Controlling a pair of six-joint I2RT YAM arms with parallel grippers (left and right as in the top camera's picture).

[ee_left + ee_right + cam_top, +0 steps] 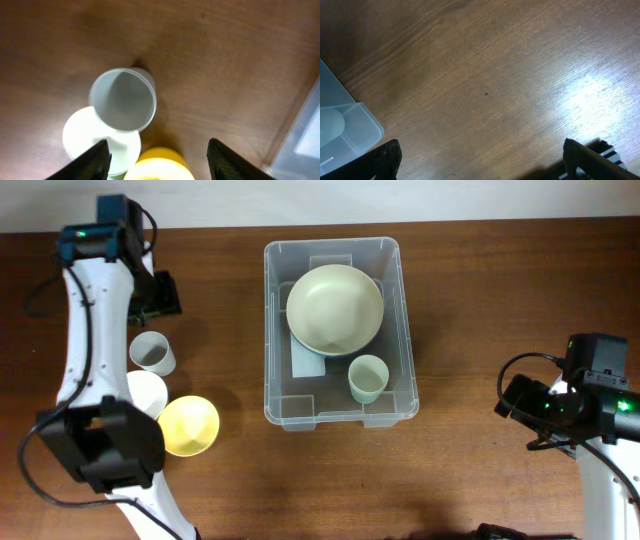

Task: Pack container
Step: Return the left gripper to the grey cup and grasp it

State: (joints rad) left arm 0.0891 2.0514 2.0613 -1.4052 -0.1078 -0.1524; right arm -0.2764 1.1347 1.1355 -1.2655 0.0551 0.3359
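Beside the container (272, 330), a grey cup (123, 100), a white bowl (82, 137) and a yellow bowl (150, 169) crowd together under the left gripper (159, 160), which is partly open and empty. The container sits mid-table, holding a cream bowl (335, 308) and a pale green cup (367, 378). The right gripper (482, 160) is wide open over bare wood, with the container's corner just at its left.

Clear container (330, 412), cream bowl (335, 308), seemingly pale-green cup (367, 378), yellow bowl (189, 425), brown wood-grain table (480, 300).

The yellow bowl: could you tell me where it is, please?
The yellow bowl sits left of the container in the overhead view, beside the white bowl.
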